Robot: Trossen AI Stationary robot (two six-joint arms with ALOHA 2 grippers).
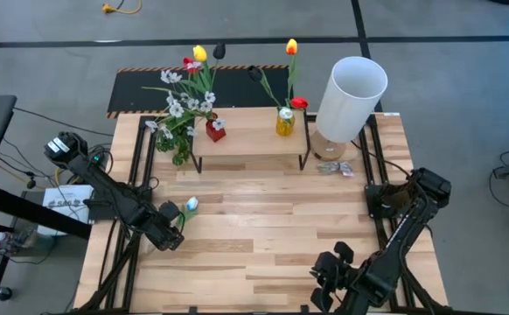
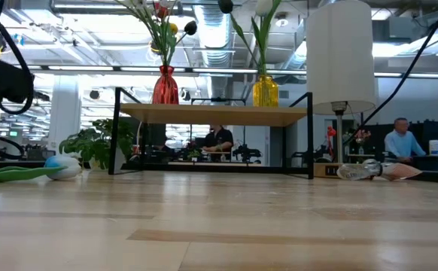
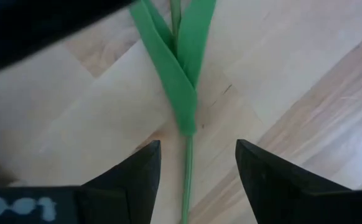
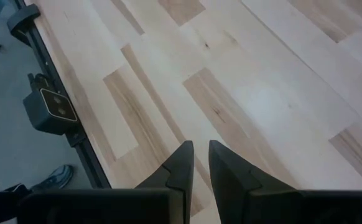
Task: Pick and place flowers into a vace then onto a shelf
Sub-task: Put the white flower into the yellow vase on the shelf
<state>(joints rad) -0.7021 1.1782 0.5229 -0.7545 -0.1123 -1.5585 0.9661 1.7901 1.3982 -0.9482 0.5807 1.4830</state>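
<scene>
A white tulip [image 1: 191, 204] lies flat on the table; others stand in vases on the shelf [image 1: 250, 131].

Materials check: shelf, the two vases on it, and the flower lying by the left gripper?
Shelf: light wood board, matte, visible grain, on thin black legs, likely metal. Red vase and yellow vase: translucent and glossy, glass or clear plastic. Flower: artificial-looking, flat uniform green leaves, fabric or plastic. Left gripper open, fingers either side of its stem.

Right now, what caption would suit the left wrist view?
Left pincer, open, straddles the green stem of a flower lying on the wooden table.
</scene>
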